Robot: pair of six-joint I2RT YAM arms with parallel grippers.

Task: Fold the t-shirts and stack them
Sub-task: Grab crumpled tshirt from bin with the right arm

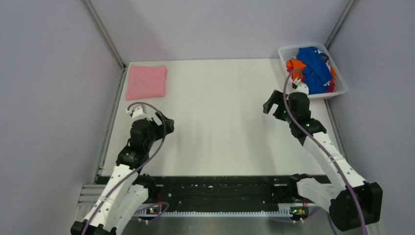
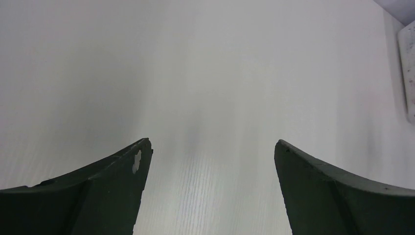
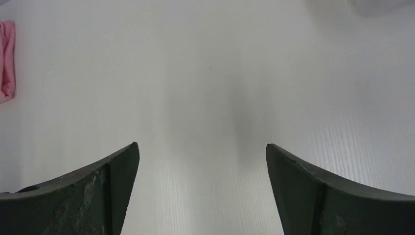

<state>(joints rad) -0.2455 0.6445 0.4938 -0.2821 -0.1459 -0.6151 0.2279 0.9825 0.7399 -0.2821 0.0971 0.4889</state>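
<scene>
Left wrist: left gripper (image 2: 213,142) jaws wide, empty; right gripper (image 3: 201,144) same.

Two dark jaws rose from the bottom corners, set wide apart, above a white, finely ribbed worktop (image 2: 220,73). The edge of a white object (image 2: 409,73) showed at the far right.
</scene>
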